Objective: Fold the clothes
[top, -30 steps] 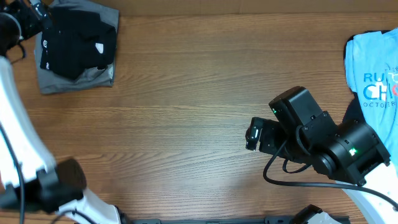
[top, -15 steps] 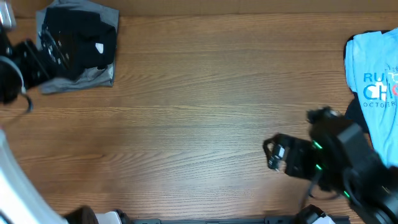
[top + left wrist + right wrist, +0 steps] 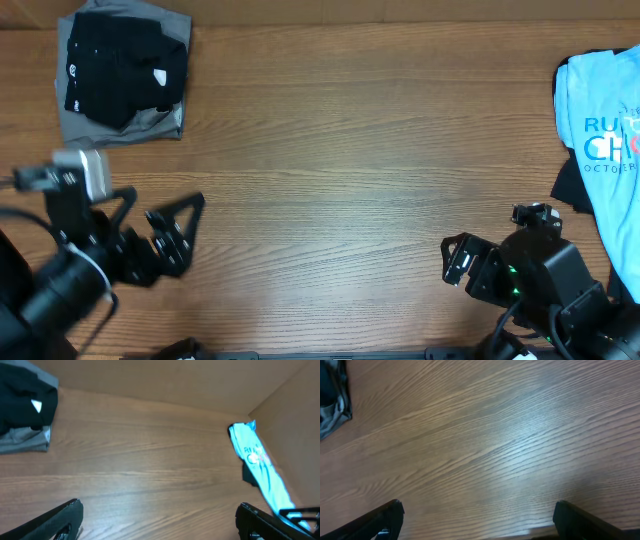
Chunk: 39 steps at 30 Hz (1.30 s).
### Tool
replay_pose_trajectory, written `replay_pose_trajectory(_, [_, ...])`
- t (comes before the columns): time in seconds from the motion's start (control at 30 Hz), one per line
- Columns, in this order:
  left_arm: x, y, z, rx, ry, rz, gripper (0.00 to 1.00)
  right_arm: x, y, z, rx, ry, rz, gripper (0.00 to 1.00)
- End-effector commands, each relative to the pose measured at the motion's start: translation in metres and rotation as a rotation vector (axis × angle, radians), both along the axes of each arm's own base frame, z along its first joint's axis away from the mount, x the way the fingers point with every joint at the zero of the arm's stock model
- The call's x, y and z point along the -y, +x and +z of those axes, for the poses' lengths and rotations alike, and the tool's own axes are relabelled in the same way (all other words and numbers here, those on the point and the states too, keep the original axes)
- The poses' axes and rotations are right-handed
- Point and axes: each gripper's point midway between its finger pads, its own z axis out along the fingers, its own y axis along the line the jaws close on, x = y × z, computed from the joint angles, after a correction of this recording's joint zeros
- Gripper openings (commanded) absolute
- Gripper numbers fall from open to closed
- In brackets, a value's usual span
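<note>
Both arms have pulled back toward the near edge of the counter [image 3: 330, 150]. A second ago the left arm reached over the far-left corner at the stack. Now the left fingers [image 3: 59, 518] are held high on the left side, well apart from any cloth. The right arm has also shifted slightly toward the near right corner. The right fingers [image 3: 379, 518] are spread wide over bare wood. Both pairs are released and hold nothing.

The stack itself looks the same as before. The black garment [image 3: 118, 62] lies folded on the grey garment [image 3: 120, 128] in the far-left corner, its white marks showing. I judge that this pair is done and the arms are clearing off between items. The blue T-shirt [image 3: 600, 120] lies spread at the far right, partly out of the overhead view and not yet folded. It is likely the next piece, and the right arm is the nearer one.

The count:
- Three garments are plainly in view: one black, one grey, one blue.
- One dark cloth [image 3: 572, 186] peeks out from under the T-shirt's edge. I cannot tell whether it is a fourth garment.
- There is one finished stack of two pieces.
- There are two arms, each with two fingers.
</note>
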Motion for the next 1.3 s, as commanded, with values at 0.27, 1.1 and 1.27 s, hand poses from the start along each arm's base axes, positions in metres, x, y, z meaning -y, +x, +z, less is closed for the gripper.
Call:
replay_pose_trajectory(0.27, [0.011,-0.015,-0.051,-0.025,-0.022,-0.031,1.0,0.001,0.015,0.006,0.061,0.0,-0.046,1.0])
replay_pose_trajectory(1.1, [0.011,-0.014,-0.059,-0.049,-0.033,-0.03,1.0,0.001,0.016,0.007,0.063,0.0,-0.048,1.0])
replay_pose_trajectory(1.27, [0.011,-0.014,-0.059,-0.049,-0.033,-0.03,1.0,0.016,0.018,0.008,0.073,-0.01,-0.123,1.0])
